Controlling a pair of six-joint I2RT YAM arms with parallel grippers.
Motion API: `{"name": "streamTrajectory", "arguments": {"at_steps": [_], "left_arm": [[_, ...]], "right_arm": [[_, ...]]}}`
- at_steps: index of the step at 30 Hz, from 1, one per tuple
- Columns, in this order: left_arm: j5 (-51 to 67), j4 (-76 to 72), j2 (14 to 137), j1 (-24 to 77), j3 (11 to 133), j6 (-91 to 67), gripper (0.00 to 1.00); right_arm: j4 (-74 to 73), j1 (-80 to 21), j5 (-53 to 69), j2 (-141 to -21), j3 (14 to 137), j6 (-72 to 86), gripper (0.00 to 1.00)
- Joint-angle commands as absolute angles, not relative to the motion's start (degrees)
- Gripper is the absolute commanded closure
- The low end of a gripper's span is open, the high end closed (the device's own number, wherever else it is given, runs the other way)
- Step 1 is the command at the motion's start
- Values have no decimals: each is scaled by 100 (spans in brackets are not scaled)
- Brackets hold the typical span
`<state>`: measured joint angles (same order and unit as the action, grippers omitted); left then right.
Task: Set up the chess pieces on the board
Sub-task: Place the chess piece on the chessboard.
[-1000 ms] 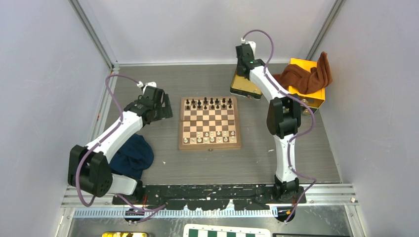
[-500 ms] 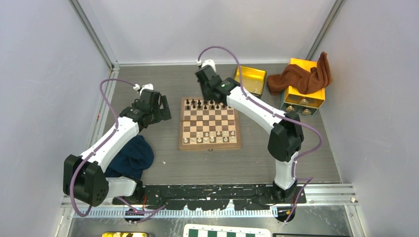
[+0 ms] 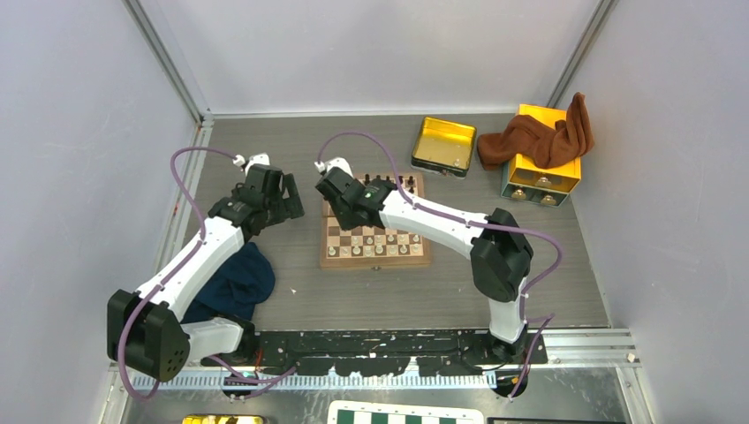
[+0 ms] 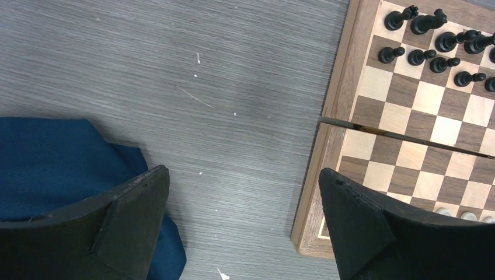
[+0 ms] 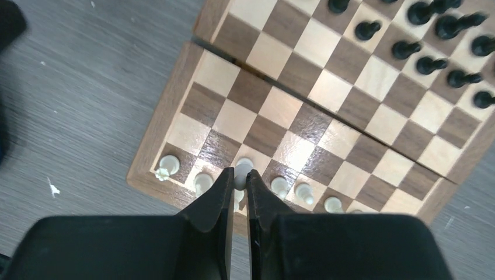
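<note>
Chessboard: small square wood board with light and dark brown squares, a brown border and a seam across the middle. It lies flat mid-table on the grey wood-grain table, between both arms. Dark pieces are glossy turned shapes in two rows at the far side. Cream pieces are matte w/ rounded tops, lined along the near edge. R gripper is over the board's near-left corner. Its flat black fingers are pressed nearly together, pinching one cream piece at the tips; can't tell if it touches a square. L gripper is spread wide, holding nothing, beside the board's left border. A soft blue cloth lies partly under one finger.
</note>
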<state>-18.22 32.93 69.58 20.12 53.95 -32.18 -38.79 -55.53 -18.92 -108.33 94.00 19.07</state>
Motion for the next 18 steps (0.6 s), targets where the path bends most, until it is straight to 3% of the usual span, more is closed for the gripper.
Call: {"name": "streamTrajectory", "arguments": {"at_steps": [1, 7, 18], "left_arm": [[-1870, 3228, 6759, 1978, 5370, -3275, 1], [-1872, 3255, 6793, 1977, 5387, -3276, 1], [-1839, 3233, 6838, 1978, 5322, -3280, 1]], "right_arm": [[-3292, -5556, -1505, -10369, 8805, 2135, 99], [-2586, -5558, -1077, -10283, 8146, 2087, 99], [-2394, -5568, -856, -10414, 8161, 2045, 99]]}}
